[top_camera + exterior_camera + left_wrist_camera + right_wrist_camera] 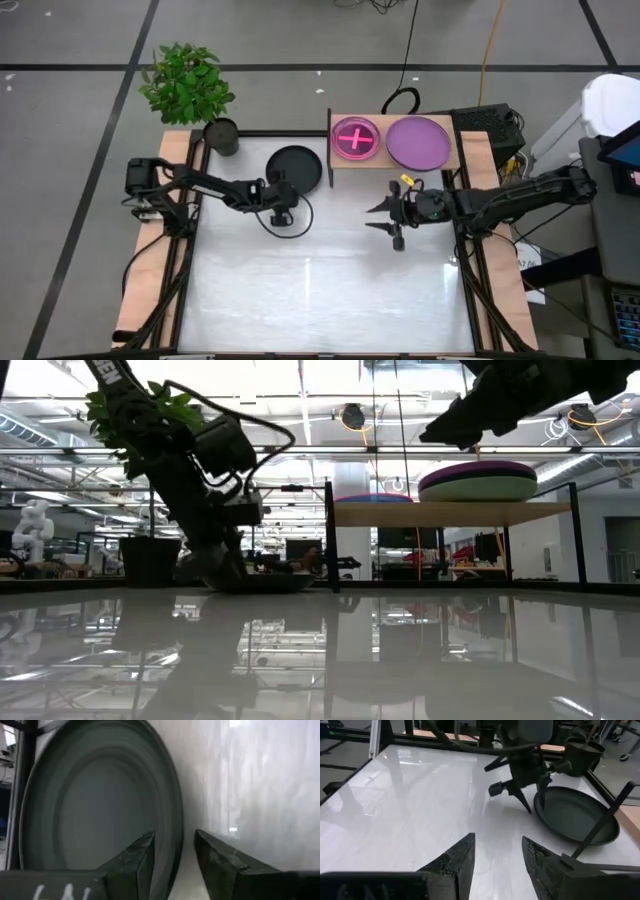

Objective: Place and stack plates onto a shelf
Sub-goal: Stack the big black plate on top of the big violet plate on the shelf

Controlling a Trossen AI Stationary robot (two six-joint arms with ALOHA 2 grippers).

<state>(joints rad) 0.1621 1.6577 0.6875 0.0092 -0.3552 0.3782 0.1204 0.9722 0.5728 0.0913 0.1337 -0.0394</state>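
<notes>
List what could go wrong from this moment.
The left gripper straddles only the rim of the black plate; such a thin edge hold might slip or tilt on lifting. The shelf already carries a pink plate and a purple plate, so stacking could knock those.

**What the views hide or cut off**

Beside the shelf, the black plate is partly covered in the high view by the left gripper. The left wrist view crops that plate's far rim. In the low view the plate is a thin dark sliver behind the arm. How many plates lie under the purple plate cannot be counted from above.
</notes>
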